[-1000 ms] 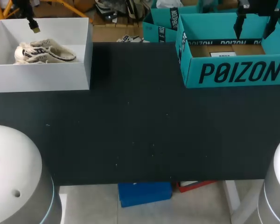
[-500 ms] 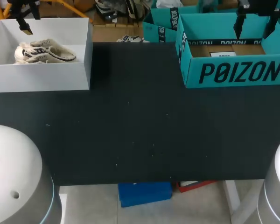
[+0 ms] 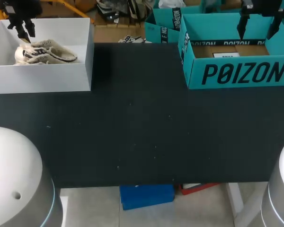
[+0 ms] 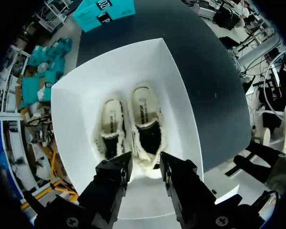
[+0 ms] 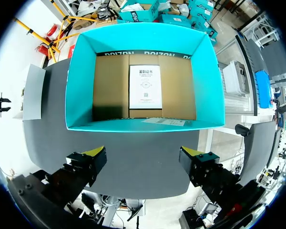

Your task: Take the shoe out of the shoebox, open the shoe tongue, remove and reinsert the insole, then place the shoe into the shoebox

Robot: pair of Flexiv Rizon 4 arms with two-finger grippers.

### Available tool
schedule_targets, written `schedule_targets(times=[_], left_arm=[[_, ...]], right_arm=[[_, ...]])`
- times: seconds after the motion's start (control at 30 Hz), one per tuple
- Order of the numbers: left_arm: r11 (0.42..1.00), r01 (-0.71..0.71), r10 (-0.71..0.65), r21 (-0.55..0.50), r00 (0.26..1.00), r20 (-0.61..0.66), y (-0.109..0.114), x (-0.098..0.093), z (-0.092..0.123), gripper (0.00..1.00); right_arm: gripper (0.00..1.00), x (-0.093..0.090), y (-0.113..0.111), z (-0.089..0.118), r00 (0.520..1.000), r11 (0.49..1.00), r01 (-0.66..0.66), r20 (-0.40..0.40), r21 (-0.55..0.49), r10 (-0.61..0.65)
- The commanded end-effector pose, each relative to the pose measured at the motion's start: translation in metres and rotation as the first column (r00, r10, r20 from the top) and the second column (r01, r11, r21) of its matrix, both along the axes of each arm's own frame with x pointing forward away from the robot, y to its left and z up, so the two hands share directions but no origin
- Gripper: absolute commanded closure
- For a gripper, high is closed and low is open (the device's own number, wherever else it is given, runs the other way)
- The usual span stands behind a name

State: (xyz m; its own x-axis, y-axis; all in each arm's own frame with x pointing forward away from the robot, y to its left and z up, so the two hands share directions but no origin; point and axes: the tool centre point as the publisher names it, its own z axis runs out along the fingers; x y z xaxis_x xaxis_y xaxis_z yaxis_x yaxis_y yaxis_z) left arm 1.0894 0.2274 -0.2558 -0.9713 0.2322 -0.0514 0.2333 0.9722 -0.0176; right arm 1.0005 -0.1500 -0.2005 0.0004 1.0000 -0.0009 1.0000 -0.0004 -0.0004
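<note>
Left tool partly closed, hovering over toe of shoe in white box, worktop's far-left corner. Shoe likely light, soft, fuzzy-edged; heel collar looks the firmest hold. Right tool released above teal box.

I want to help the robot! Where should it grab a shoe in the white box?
The shoe sits opening-up, so likely pinch the rim of its opening, inside and outside, coming straight down; the walls of the white box block the sides.
</note>
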Motion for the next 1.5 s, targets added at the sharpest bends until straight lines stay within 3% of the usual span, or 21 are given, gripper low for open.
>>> schedule_targets(times=[0.03,0.37,0.73,1.5], left_arm=[[1.000,-0.013,0.013,0.007,1.000,0.024,-0.004,-0.013,-0.018,0.62],[0.998,-0.055,0.055,0.009,0.998,-0.009,-0.008,-0.013,-0.051,0.58],[0.995,-0.103,0.103,0.009,0.995,0.001,-0.006,0.005,-0.070,0.56],[0.985,-0.163,0.164,0.050,0.986,-0.015,-0.002,0.035,-0.123,0.60]], right_arm=[[0.00,0.000,0.000,0.000,1.000,1.000,0.000,0.000,0.000,0.000],[0.00,0.000,0.000,0.000,1.000,1.000,0.000,0.000,0.000,0.000],[0.00,0.000,0.000,0.000,1.000,1.000,0.000,0.000,0.000,0.000],[0.00,0.000,0.000,0.000,1.000,1.000,0.000,0.000,0.000,0.000]])
